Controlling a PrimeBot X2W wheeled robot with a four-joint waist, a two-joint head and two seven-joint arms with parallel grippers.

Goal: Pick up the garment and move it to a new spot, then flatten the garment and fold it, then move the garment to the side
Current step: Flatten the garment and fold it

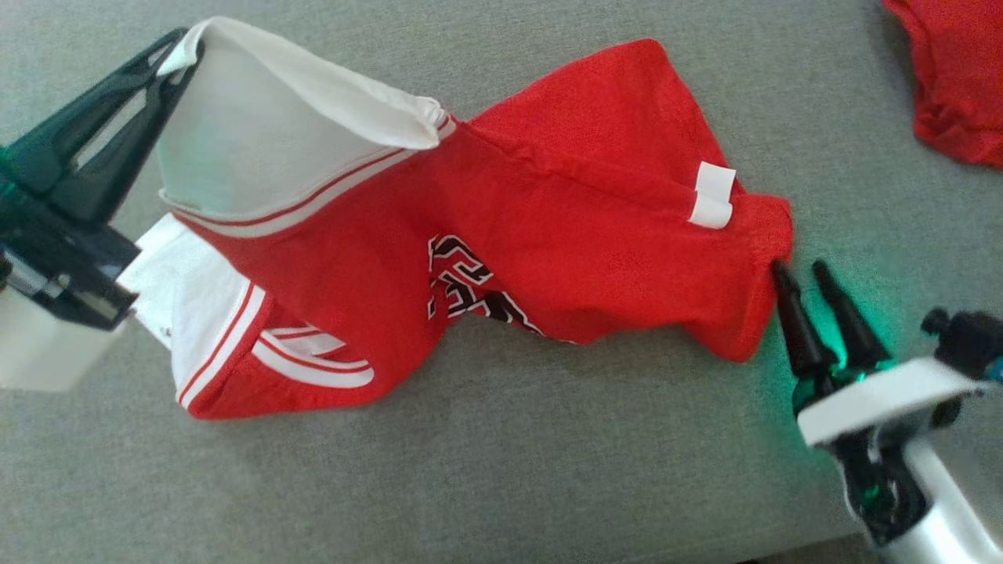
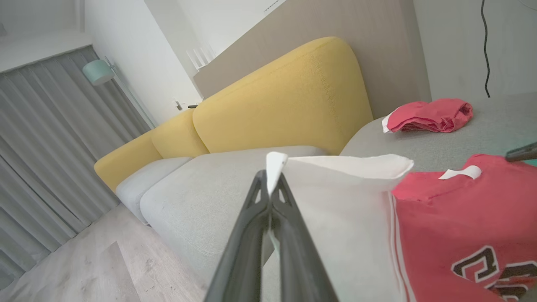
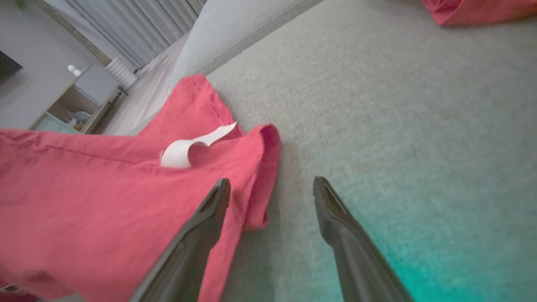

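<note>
Black, white-edged lettering (image 1: pixel 462 282) runs across the chest of the red and white shirt (image 1: pixel 548 211), creased into a fold and unreadable; a blank white label (image 1: pixel 711 196) curls up near the red hem; the shirt lies crumpled on the grey sofa seat (image 1: pixel 548 470); the left gripper (image 1: pixel 176 59) is clamped on a white edge, lifting it; the right gripper (image 1: pixel 799 270) stands apart at the hem corner, one finger against the fabric, gripping nothing; another red garment (image 1: pixel 956 78) lies well apart.
</note>
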